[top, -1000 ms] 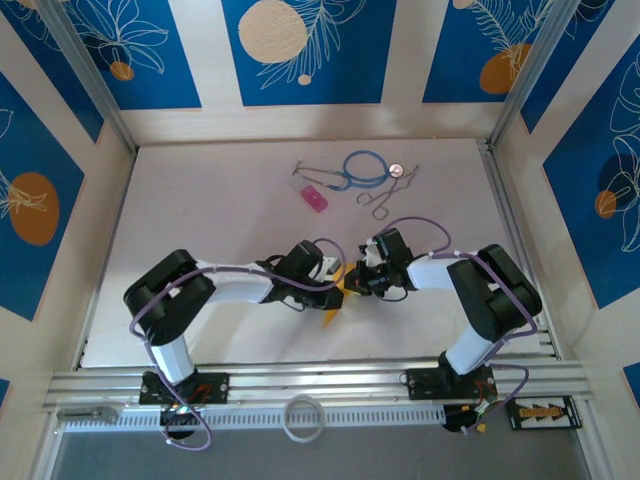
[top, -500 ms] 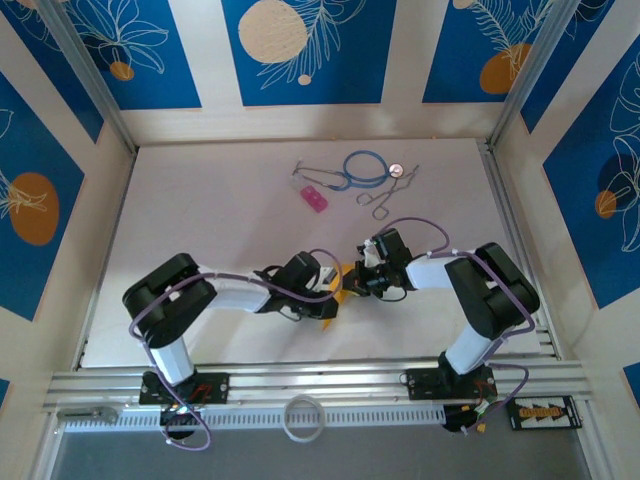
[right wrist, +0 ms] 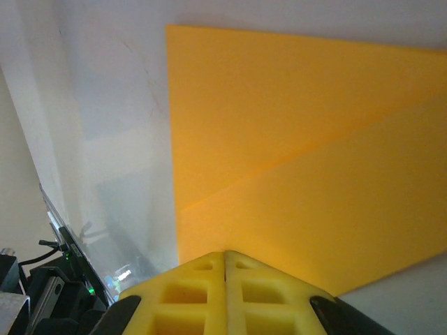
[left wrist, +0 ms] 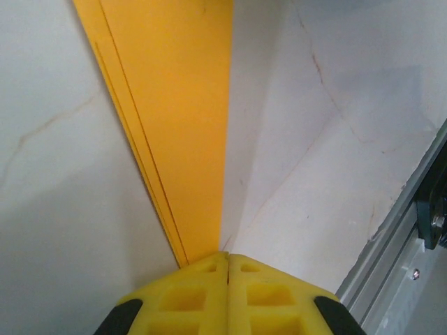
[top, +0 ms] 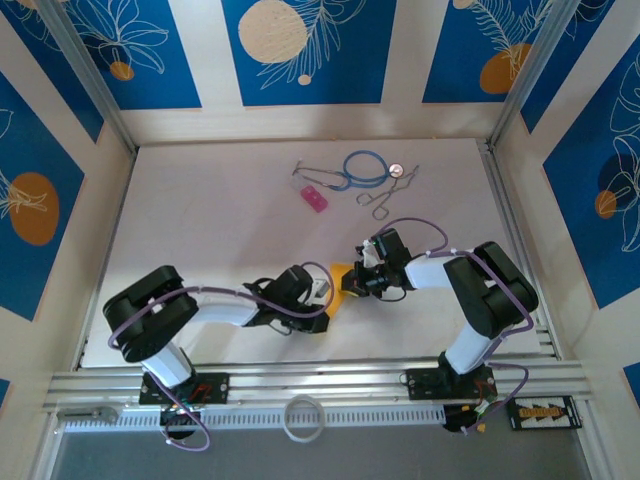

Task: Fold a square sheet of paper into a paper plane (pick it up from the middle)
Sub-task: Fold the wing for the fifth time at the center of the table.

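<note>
The square sheet of paper (top: 343, 276) lies folded on the white table between my two grippers, orange-yellow and narrowing toward the near end. My left gripper (top: 320, 296) is at that near end, jaws shut. In the left wrist view the layered paper (left wrist: 174, 118) runs away from the tips of my left gripper (left wrist: 228, 257), and its narrow end passes under the left finger. My right gripper (top: 358, 281) is at the paper's right side, also shut. In the right wrist view the right gripper (right wrist: 225, 255) rests its tips on the flat paper (right wrist: 300, 153), which has a diagonal crease.
A small pink block (top: 314, 198), a blue looped stethoscope and metal forceps (top: 385, 195) lie at the back of the table. A white ring (top: 303, 417) sits on the near rail. A metal rail (left wrist: 401, 237) runs close to the left gripper.
My left gripper has slid back along the paper toward the near edge and closed its jaws, with its elbow swinging left. More of the paper shows. The right arm has stayed put.
</note>
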Controlling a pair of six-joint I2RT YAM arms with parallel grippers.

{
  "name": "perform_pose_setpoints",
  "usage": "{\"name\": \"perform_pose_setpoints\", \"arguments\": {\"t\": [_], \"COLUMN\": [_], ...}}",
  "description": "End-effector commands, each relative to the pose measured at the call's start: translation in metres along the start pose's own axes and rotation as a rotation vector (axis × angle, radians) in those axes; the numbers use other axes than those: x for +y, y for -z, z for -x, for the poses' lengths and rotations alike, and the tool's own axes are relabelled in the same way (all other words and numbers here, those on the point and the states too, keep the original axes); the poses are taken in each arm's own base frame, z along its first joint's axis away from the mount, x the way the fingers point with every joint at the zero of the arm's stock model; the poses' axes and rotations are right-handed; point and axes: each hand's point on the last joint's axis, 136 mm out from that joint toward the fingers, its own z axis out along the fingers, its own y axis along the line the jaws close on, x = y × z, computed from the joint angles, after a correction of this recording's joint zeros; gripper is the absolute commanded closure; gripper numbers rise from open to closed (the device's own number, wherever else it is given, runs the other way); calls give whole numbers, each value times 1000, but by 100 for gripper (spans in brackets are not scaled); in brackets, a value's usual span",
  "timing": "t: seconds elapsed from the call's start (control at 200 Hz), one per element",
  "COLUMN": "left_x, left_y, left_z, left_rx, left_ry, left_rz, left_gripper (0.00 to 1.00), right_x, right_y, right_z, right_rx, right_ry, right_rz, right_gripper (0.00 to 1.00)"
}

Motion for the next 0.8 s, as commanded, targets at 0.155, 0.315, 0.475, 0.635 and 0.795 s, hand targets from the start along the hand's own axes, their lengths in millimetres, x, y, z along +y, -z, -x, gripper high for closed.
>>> {"name": "perform_pose_setpoints", "arguments": {"t": [0.155,0.315,0.475,0.635,0.795], "left_x": [35,32,0,-23,-28], "left_y": [11,24,46,51,29], "left_z": [-68,-64,-25,31,69], "left_rx": [189,149,4,-109,-102], "left_ry": [52,37,-24,-40,-33], "left_rz": [158,174,127,56,38], "left_gripper": [100,100,100,97,98], "right_x": [-42,-41,-39,-37,-35], "right_y": [-4,-3,-2,-2,-2], "right_z": [-8,-8,-8,-7,-7], "right_rx": [6,3,-1,-2,4], "right_ry": [-70,-68,-66,-66,-67], "right_rz": [-165,-161,-155,-147,-135], "right_gripper": [100,100,100,100,100]}}
